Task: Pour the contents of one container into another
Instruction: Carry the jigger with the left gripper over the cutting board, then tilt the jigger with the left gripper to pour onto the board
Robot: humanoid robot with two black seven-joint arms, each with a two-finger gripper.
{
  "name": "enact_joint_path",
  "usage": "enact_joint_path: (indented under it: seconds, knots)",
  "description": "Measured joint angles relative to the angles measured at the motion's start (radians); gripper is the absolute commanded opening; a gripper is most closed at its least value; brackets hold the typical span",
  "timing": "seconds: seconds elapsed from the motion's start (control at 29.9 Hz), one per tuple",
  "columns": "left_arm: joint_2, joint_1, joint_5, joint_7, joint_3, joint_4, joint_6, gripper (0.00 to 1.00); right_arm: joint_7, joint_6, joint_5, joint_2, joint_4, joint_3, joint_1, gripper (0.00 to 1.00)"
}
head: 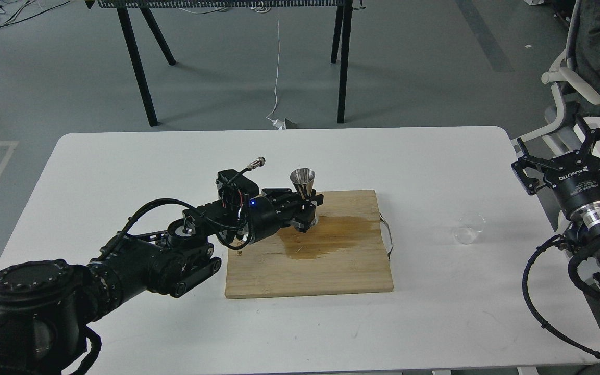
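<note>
Left gripper (308,205): fingers clasp jigger (303,183) waist, upright above wet board (341,271).
Right gripper (565,153): fingers wide, empty.
Cup (469,228): on table, right of board.
Risk: slick board; jigger may tip on release.

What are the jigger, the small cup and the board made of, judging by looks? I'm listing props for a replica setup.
The jigger looks like polished steel: mirror-bright cones with sharp reflections. The small cup seems clear glass or plastic, since the white table shows through it; which one cannot be told. The board looks like pale, unvarnished wood, perhaps bamboo, with faint grain and a dark wet stain soaked in.
</note>
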Motion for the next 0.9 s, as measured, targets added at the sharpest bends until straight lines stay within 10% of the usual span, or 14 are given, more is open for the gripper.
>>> enact_joint_path:
  seconds: [0.9]
  knots:
    - [0.000, 0.048, -0.002, 0.000, -0.004, -0.036, 0.023, 0.27, 0.000, 0.000, 0.000, 0.006, -0.002, -0.005, 0.001, 0.99]
